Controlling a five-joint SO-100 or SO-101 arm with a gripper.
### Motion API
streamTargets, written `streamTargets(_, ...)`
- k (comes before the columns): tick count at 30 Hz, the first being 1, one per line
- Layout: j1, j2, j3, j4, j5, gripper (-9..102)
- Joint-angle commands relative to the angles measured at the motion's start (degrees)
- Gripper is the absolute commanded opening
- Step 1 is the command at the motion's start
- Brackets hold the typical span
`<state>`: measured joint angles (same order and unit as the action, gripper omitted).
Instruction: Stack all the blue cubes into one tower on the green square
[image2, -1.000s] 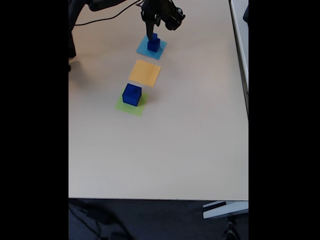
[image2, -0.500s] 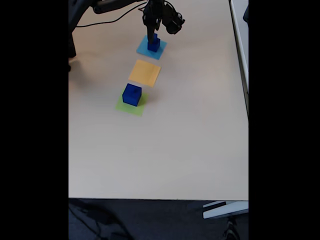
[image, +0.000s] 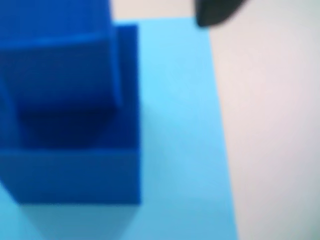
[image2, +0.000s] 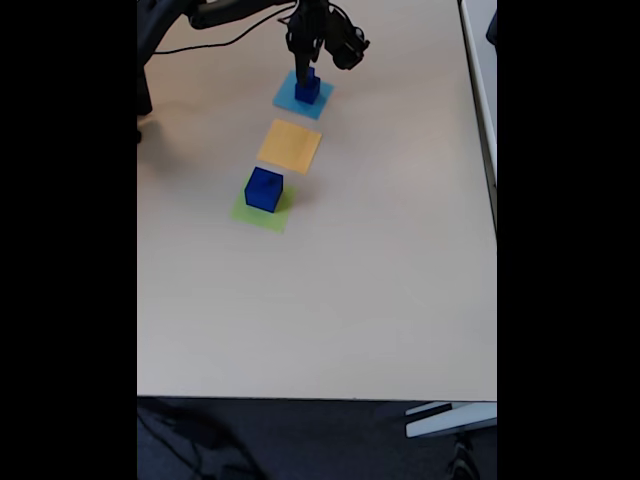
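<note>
Blur softens your wrist view, where a small cube sits on a medium cube, both cut off at the left, on the light blue square. In your fixed view the gripper hangs right over that stack; whether its jaws grip, I cannot tell. The orange square lies between it and the large cube on the green square.

It looks like an office or a lab room. A wide, pale beige desk with a plain laminate top stands on dark grey carpet-like floor. A second light desk edge runs along the right, and a grey-white furniture foot juts out below.
</note>
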<state>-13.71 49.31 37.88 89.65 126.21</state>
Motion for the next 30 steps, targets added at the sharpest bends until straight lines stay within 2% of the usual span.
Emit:
streamTargets(1, 0.0, 1.0, -3.1, -0.3, -0.8, 24)
streamTargets(20, 0.2, 0.3, -3.2, -0.4, -2.7, 6)
streamTargets(30, 2.4, 3.5, -3.5, 0.0, -6.0, 5)
